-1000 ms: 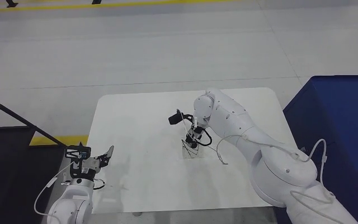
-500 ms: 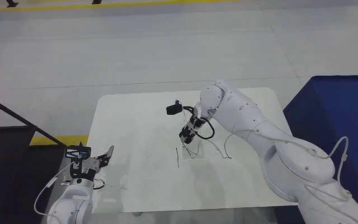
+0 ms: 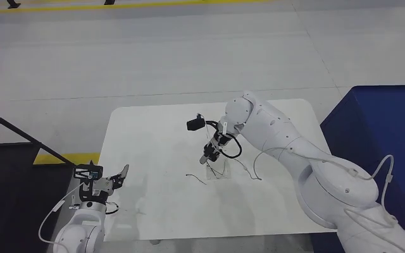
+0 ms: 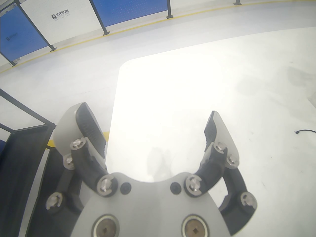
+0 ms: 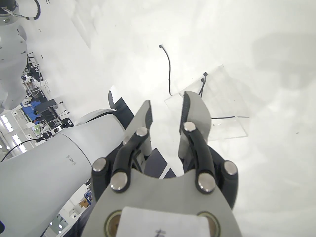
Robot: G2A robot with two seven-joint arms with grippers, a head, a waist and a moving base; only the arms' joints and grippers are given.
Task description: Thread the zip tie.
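Zip tie (image 3: 196, 179): now lies loose on worktop (image 3: 145, 139), dropped from right tool (image 5: 167, 98), which stands apart, empty. Left tool (image 4: 148, 122): apart, idle. Threading likely needs regrasp.

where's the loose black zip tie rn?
Top view: thin black zip tie lies on the white table, just left of the clear plastic plate, near the right gripper.

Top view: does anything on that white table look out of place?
One black zip tie lies loose on the table beside the clear tray, not on it; the right gripper above, fingers open, holds nothing.
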